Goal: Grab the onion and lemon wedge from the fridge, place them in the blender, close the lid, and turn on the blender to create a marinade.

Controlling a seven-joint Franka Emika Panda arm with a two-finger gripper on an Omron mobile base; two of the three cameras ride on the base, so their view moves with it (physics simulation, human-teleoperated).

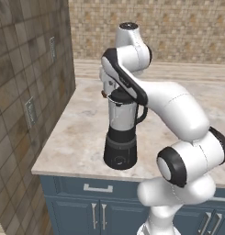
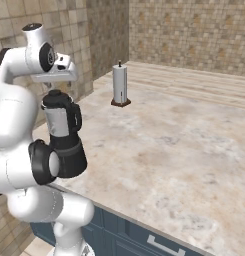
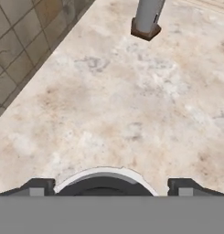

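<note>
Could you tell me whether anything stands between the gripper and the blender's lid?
Nothing visible does. The open gripper hangs straight above the lid, which sits on the blender; the paper roll stands farther back.

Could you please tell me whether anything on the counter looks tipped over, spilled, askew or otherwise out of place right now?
Nothing stands out. The clear-jar blender on its black base stands upright with the round black lid seated on top. The white paper roll on its brown stand is upright too, and the marbled stone counter shows no spills.

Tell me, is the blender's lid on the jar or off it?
On. The black lid caps the blender jar's mouth, just beneath the gripper.
</note>
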